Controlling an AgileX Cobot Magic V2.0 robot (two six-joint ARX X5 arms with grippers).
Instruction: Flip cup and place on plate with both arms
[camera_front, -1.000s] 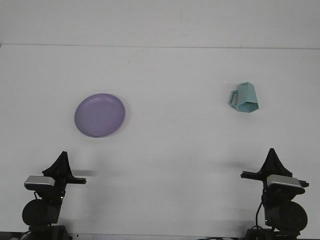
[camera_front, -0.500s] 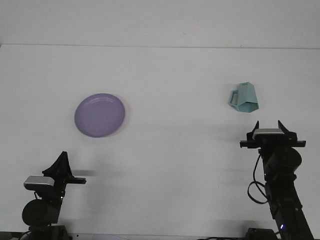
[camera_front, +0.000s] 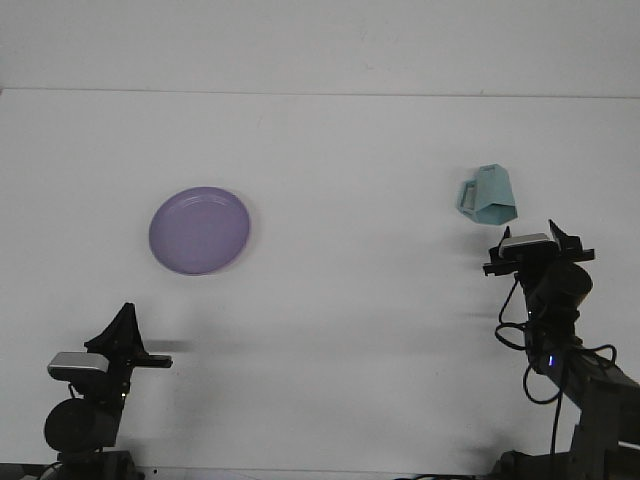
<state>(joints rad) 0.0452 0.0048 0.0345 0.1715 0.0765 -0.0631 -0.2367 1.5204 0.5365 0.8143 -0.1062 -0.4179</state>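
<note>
Set on a plain white counter (camera_front: 340, 330): a round, shallow lilac plastic plate (camera_front: 200, 230), taken here as the landmark, lying flat and bare on the left half. Far to the right of the plate and slightly farther back, a pale teal faceted plastic cup (camera_front: 488, 196), resting on its side with the wider rim toward the front and the narrower base toward the back, handle turned toward the plate. Well apart from the plate, not touching it. Just in front of the cup and a little further right of the plate, the right end effector (camera_front: 535, 243), raised on its black arm with cables looping beneath, close to the cup but not in contact; its fingers stand wide apart, and nothing seen held in it. In front of the plate and somewhat to its left, near the counter's front edge, the left end effector (camera_front: 124, 325), low over its black base, pointing up toward the plate, holding nothing; opening impossible to tell from here.
</note>
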